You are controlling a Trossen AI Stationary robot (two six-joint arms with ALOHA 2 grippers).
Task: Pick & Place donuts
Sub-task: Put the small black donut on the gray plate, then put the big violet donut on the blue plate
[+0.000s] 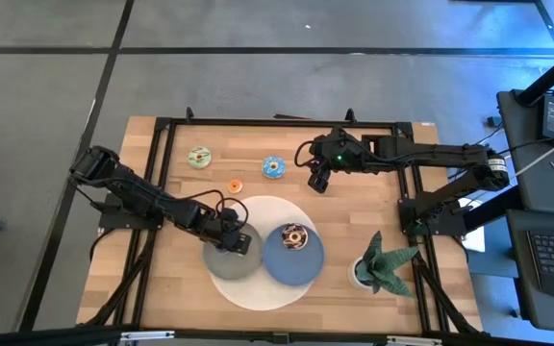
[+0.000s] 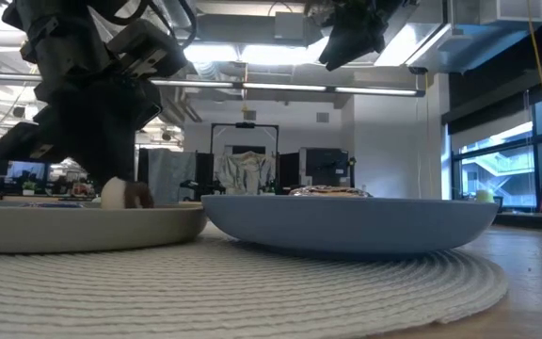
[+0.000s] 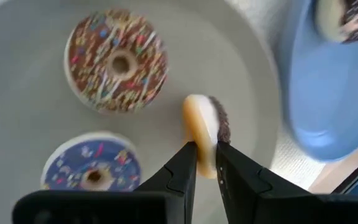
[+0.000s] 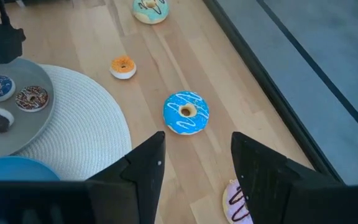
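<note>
- The left pincer (image 3: 206,163) is clamped on a small brown-iced toy donut (image 3: 205,134) that stands on edge over the round grey plate (image 3: 30,74). The donut's hole axis lies level and its iced face turns toward the blue plate; its rim sits between the two dark fingers (image 3: 182,168).
- On the same grey plate lie flat a chocolate-iced donut with coloured sprinkles (image 3: 115,60) and a small dark-blue-iced donut (image 3: 93,169), both just beside the held one but apart from it.
- Seen from above, the left pincer (image 1: 239,239) hangs over the grey plate (image 1: 221,263) near its middle, a little toward the round blue plate (image 1: 292,261); the two plates sit close together on a pale woven round mat (image 1: 267,288).
- On the blue plate rests a dark-iced donut with pale stripes (image 1: 294,235).
- The right pincer (image 4: 194,165) hangs with its fingers spread and empty above the wooden tabletop (image 4: 73,37), over the far middle of it (image 1: 319,179).
- A blue-iced donut with white squiggles (image 4: 186,113) lies flat on bare wood just ahead of the right pincer's fingers, well clear of the mat.
- A small orange-iced donut (image 4: 123,66) lies between the blue donut and the mat's edge; a yellow-green iced donut (image 4: 149,10) lies farther off near the tabletop's black frame rail (image 4: 253,56).
- A pink-iced donut (image 4: 236,204) shows partly behind one right finger.
- A potted green plant (image 1: 385,264) stands near the tabletop's right front corner.
</note>
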